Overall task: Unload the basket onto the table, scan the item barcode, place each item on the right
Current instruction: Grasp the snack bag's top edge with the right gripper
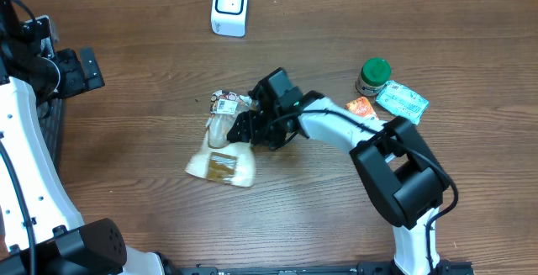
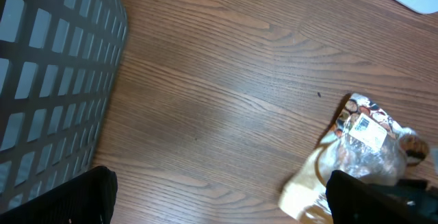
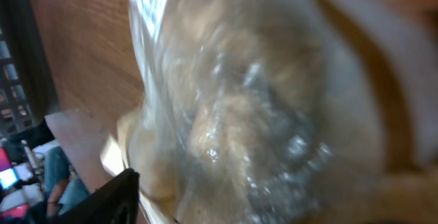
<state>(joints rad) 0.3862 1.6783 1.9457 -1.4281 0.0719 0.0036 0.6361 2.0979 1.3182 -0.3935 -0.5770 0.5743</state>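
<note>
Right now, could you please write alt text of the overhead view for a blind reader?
The right arm's pincer rests on a clear plastic snack bag on the brown wooden table. A white box-shaped scanner stands at the far edge; a green-lidded jar, an orange packet and a pale green packet sit to the right.

Your clear plastic bag of tan pastry (image 1: 225,153) lies flat, white label (image 1: 224,103) face up at the end nearest the white box-shaped scanner (image 1: 229,7), well apart from it.
</note>
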